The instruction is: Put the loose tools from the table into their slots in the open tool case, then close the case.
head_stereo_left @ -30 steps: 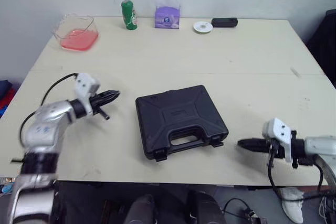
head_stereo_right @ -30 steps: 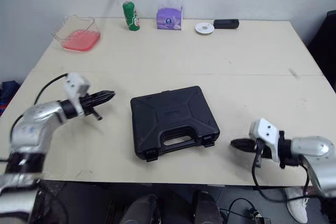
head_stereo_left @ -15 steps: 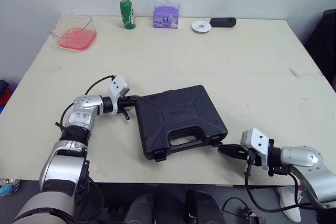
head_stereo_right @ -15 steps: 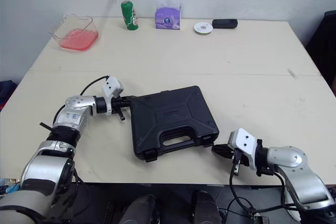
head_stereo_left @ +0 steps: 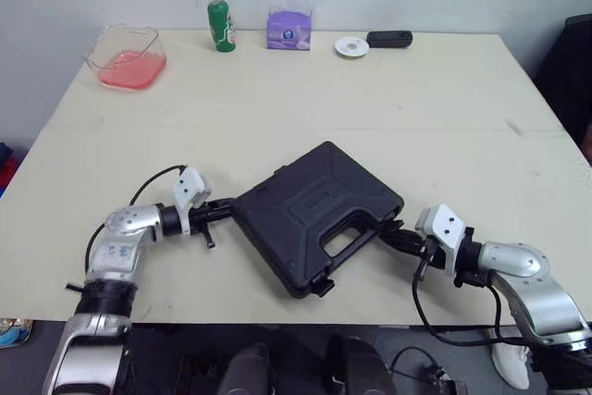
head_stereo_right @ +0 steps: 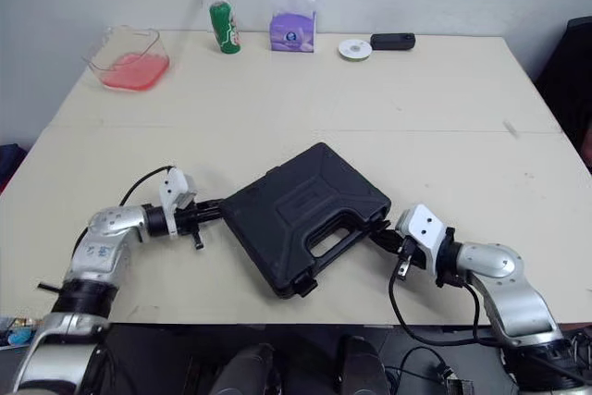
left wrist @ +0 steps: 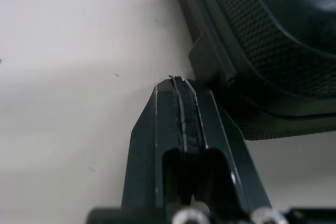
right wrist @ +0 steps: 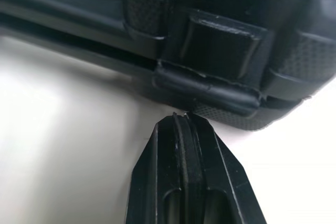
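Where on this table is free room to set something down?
The widest bare patch is the middle of the table, between the back row (pink tub, green can, purple pack, white disc, black device) and the tool case. The far right side is bare too. It is crowded at the front: the left gripper and right gripper flank the case.

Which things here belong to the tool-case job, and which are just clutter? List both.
Job: closed tool case, left gripper, right gripper, both shut at its edges.
Clutter: pink-filled clear tub, green can, purple tissue pack, white disc, black device.
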Controlling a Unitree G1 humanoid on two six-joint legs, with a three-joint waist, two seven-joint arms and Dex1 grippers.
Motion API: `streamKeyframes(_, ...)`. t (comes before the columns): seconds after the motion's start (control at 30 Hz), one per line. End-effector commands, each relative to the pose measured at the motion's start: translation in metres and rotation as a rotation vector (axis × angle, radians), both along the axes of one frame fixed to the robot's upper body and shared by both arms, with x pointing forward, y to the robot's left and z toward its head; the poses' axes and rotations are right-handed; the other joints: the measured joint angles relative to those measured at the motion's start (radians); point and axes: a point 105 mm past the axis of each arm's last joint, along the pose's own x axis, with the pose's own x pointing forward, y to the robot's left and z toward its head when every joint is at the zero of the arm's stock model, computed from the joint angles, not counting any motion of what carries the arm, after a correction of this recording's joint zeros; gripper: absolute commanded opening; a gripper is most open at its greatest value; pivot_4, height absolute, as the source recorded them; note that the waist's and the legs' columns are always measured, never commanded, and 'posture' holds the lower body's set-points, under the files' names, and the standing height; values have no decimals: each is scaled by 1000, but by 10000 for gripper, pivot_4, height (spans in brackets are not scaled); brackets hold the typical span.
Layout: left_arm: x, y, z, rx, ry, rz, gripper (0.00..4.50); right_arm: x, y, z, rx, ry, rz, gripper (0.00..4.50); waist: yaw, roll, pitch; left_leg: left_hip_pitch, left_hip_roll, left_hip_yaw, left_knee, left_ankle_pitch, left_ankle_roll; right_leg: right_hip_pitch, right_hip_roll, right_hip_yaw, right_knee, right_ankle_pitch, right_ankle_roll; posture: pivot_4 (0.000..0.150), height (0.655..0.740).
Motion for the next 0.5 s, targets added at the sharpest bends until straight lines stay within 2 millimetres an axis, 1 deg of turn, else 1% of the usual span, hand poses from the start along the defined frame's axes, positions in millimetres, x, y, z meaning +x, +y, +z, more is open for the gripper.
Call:
streamKeyframes(0.03, -12, -3, 18, -49, -46, 35, 35, 14, -2, 22, 12, -123, -31, 108, -4, 0, 0, 0, 0, 0, 0, 0, 0, 0, 0, 0, 0, 0, 0, 1500, 7400)
streamKeyframes(0.1, -20, -6, 22, -75, -49, 51, 35, 17, -2, 23, 19, -136, -40, 108, -5, 0, 0, 0, 1, -1, 0, 0, 0, 0, 0, 0, 0, 0, 0, 1500, 7400)
streamKeyframes(0.17, -30, -7, 21, -86, -37, 63, 35, 17, -3, 23, 20, -145, -40, 108, -3, 0, 0, 0, 1, -1, 0, 0, -1, 0, -1, 0, 0, 0, -1, 1500, 7400)
streamKeyframes(0.23, -36, -2, 20, -76, -41, 100, 35, 17, -3, 23, 22, -152, -46, 108, -4, 1, 0, 0, 1, -2, 0, 0, -1, 0, -1, 0, 0, 0, -1, 1500, 7400)
streamKeyframes(0.33, -39, 17, 32, -114, -70, 199, 35, 18, -9, 26, 39, -183, -86, 108, -4, 1, 0, 0, 1, -2, 0, 0, -1, 0, -1, 0, -1, 0, -1, 1500, 7400)
streamKeyframes(0.37, -40, 24, 45, -151, -97, 219, 35, 18, -13, 30, 58, -205, -113, 108, -4, 1, 0, 0, 1, -2, 0, 0, -1, 0, -1, 0, 0, 0, -1, 1500, 7400)
streamKeyframes(0.4, -42, 26, 58, -171, -132, 215, 35, 18, -17, 33, 74, -213, -136, 108, -2, 1, 0, 0, 1, -2, 0, -1, -1, 0, -1, 0, 0, -1, -1, 1500, 7400)
streamKeyframes(0.43, -43, 22, 77, -194, -168, 178, 35, 15, -23, 35, 97, -212, -159, 108, 1, 1, 0, 0, 1, -2, 0, -1, -1, 0, -1, 0, 0, -1, -1, 1500, 7400)
streamKeyframes(0.5, -45, 11, 97, -209, -203, 118, 35, 10, -28, 35, 113, -202, -179, 108, 11, 1, 0, -1, 1, -3, 0, -1, -1, 0, -1, 0, -1, -1, -1, 1500, 7400)
